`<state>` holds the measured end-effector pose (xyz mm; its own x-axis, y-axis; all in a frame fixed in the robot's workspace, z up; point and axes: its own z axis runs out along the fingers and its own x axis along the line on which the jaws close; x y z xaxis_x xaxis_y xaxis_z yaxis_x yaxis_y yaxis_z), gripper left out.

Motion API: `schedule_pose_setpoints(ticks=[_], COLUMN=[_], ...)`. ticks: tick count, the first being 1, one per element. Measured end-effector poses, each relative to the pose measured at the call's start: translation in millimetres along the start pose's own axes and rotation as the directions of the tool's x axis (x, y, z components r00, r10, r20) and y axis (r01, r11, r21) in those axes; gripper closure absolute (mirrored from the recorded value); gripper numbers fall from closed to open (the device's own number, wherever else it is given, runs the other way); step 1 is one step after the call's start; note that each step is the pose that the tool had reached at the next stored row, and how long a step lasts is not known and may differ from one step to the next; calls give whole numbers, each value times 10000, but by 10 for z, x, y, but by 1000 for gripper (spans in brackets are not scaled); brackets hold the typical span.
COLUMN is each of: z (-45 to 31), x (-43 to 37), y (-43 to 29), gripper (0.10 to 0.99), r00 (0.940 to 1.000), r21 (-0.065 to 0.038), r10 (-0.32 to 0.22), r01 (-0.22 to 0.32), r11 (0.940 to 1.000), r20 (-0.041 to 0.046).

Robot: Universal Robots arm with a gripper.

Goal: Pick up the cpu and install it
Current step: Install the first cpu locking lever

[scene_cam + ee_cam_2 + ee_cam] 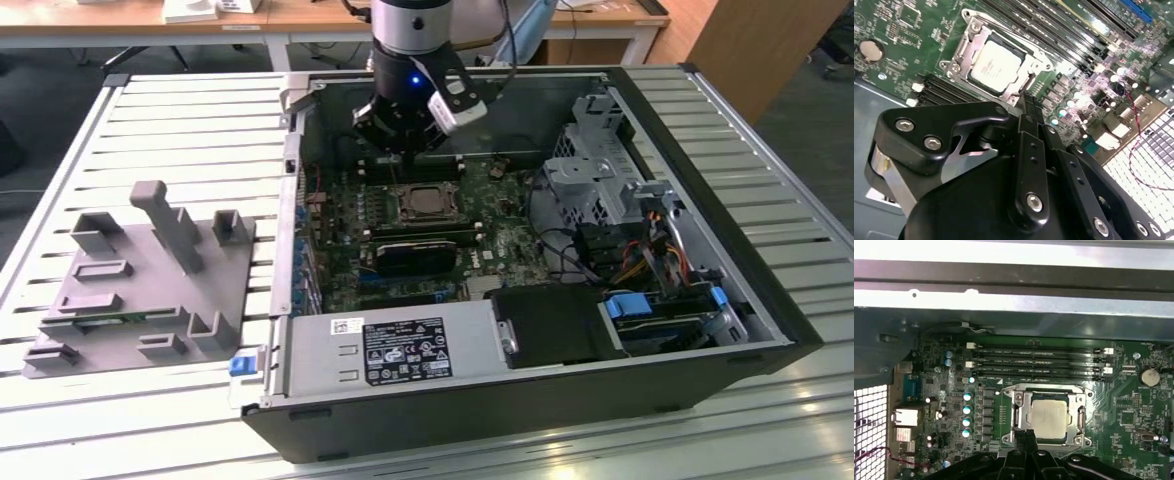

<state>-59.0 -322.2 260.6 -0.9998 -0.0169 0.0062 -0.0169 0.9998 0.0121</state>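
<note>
The cpu lies flat in the metal-framed socket on the green motherboard, its silvery top facing up. It also appears in both wrist views, cpu and cpu, framed by the socket bracket. My gripper hangs just above the board, a little toward the back of the case from the socket. Its two black fingers are pressed together with nothing between them. In the first wrist view the gripper ends at the socket's edge, apart from the cpu.
The open computer case surrounds the board. Memory slots run beside the socket, a black fan unit and drive bays stand nearby. A grey moulded tray rests on the slatted table at the exterior view's left.
</note>
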Motion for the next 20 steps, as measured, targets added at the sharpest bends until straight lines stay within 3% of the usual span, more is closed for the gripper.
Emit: schedule_pose_setpoints(ticks=[7,20], z=[2,4], x=[168,342], y=[3,12], gripper=[980,980], r00=[10000,10000], r21=[-3,-30], r10=[0,1], r01=[0,-1], r11=[10000,10000], r20=[1,1])
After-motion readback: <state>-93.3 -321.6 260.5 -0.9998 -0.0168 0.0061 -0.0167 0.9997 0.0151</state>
